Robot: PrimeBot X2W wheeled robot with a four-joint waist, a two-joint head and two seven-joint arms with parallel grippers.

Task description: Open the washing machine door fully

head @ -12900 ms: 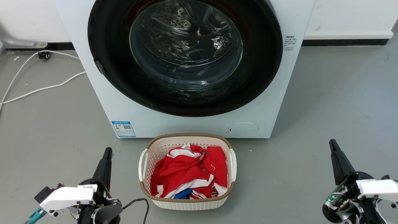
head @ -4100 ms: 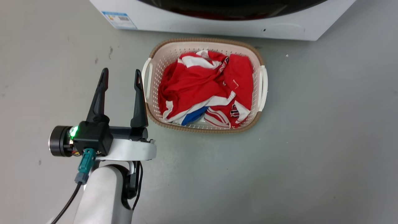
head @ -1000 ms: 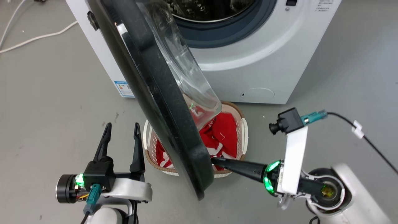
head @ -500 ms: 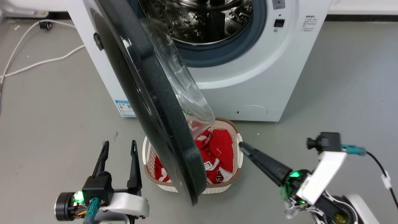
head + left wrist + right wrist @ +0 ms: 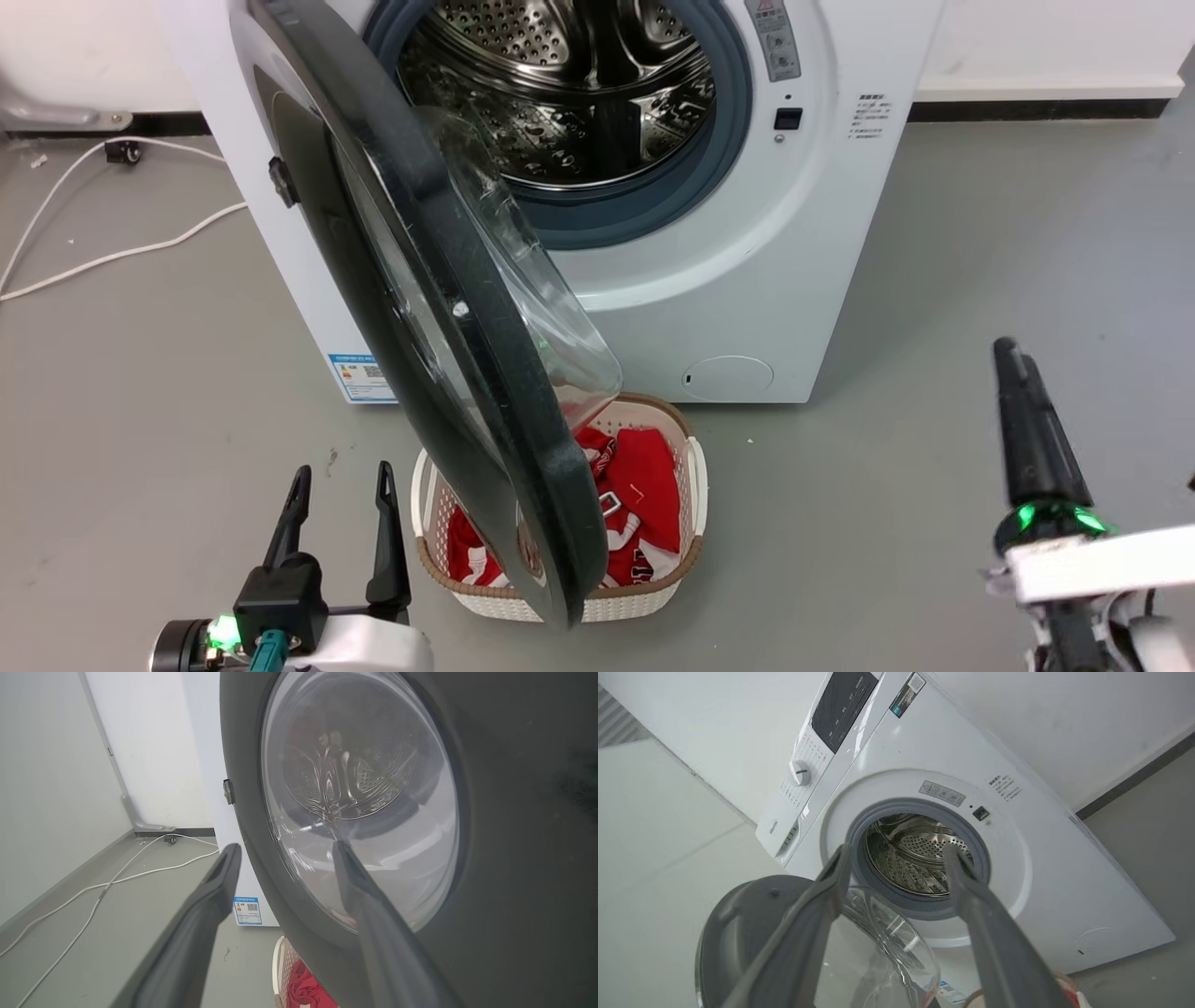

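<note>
While the washing machine door is hanging roughly half-open from the washing machine, its lower edge over the laundry basket, the left gripper and right gripper are both sitting spread and empty, touching nothing. With nothing holding it, the door is at risk of drifting back. If it is pushed wider, it could strike the left gripper on its inner side.

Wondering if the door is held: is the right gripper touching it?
Apart. In the head view bare floor lies between the right gripper and the door.
</note>
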